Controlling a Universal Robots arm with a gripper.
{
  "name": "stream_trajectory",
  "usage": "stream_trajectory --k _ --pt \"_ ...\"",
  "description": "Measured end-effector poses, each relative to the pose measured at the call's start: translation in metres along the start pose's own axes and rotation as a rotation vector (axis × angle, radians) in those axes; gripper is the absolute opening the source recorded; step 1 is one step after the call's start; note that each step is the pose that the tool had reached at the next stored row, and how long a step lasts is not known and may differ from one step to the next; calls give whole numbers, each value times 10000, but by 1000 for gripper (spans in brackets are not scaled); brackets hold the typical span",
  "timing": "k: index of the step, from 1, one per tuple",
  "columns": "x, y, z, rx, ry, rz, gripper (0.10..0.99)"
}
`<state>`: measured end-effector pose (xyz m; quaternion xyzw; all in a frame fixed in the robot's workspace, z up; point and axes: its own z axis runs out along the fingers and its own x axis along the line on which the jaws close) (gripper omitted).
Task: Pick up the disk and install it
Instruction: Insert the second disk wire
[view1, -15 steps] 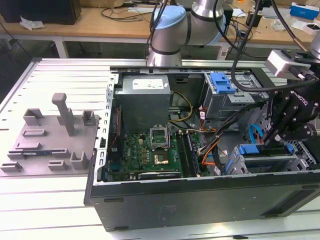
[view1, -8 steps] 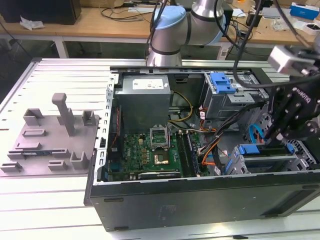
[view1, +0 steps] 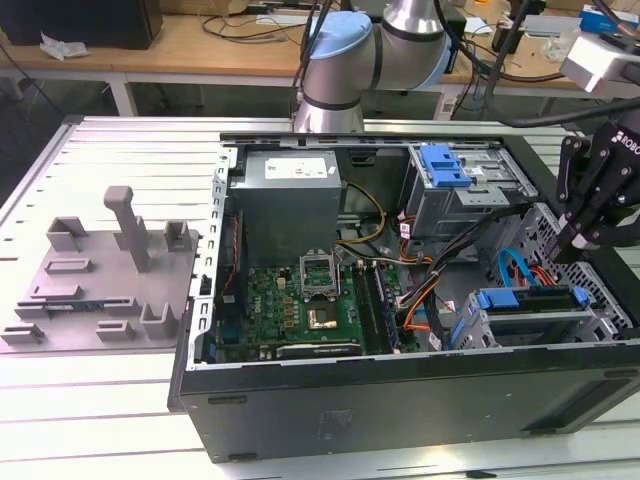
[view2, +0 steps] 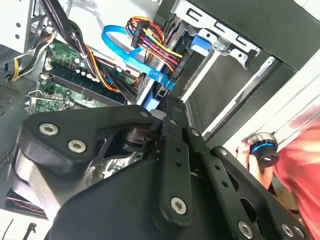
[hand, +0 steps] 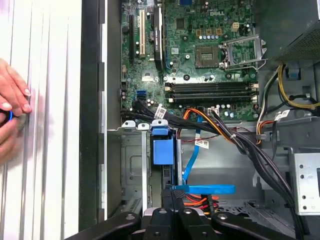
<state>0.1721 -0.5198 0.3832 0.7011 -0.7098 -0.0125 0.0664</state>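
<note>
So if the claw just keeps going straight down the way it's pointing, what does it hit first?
Probably the blue-bracketed disk in the drive cage, right below the downward-pointing claw. The blue flat cable loops close beside that line, and depth is unclear, so it could brush that first.

The open computer case (view1: 400, 400) lies on the surface (view1: 100, 420), with the fixture plate (view1: 100, 270) off to the exterior view's left. Inside, the power supply (view1: 290, 200) sits behind the motherboard (view1: 300, 310), and the drive cage (view1: 540, 315) sits at the exterior view's right, pincer (view1: 578, 240) just above it.
</note>
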Motion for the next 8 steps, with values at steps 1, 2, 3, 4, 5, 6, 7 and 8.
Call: stream_trajectory --k 1,2,3,4,5,6,7,8 --pt "0 0 0 1 1 -2 106" --pt "0 0 0 0 1 -3 106" --pt "0 0 0 1 1 -4 106" --pt "0 0 0 1 2 -4 106" --pt "0 0 0 1 1 -11 106" --pt "0 0 0 2 2 -15 106" --pt "0 0 0 2 3 -16 106" --pt "0 0 0 2 3 -17 106"
